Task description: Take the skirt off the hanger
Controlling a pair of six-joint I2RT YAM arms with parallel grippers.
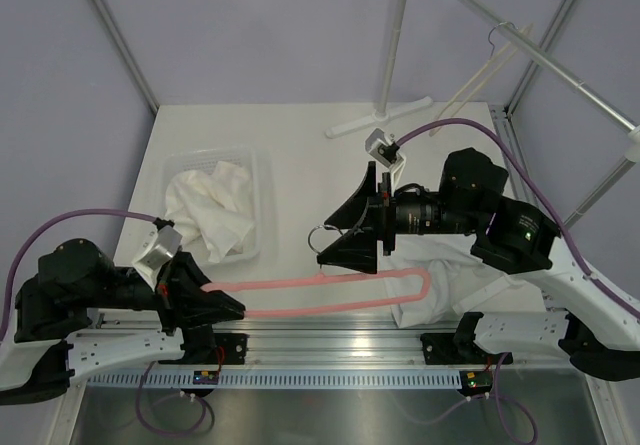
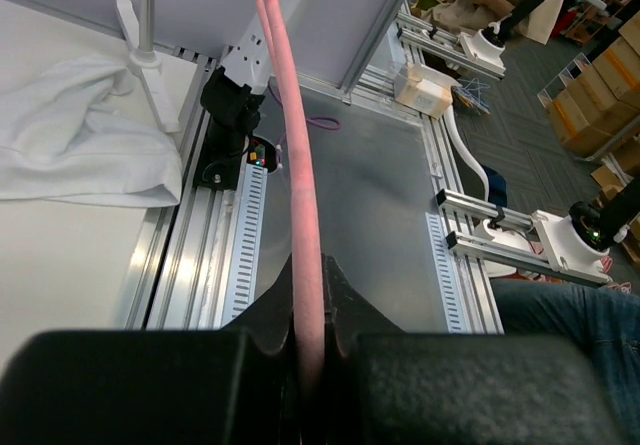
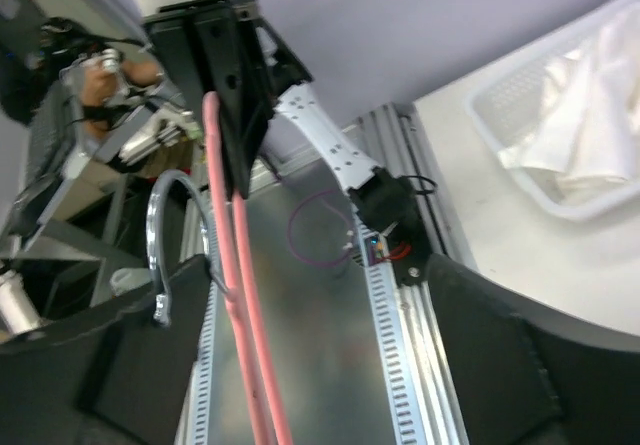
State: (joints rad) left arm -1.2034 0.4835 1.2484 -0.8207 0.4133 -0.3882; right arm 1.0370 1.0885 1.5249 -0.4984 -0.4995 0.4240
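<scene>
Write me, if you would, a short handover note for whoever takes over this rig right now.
Left gripper: shut on the left end of the pink hanger, holding it along the near table edge.
Right gripper: open, gripping nothing; the hanger's metal hook sits between its jaws.
Skirt: white, crumpled on the table under the right arm; the hanger's far end overlaps it from above.
Done: skirt looks off the hanger.
Left: confirm it is fully free, then take the hanger with the right gripper.
</scene>
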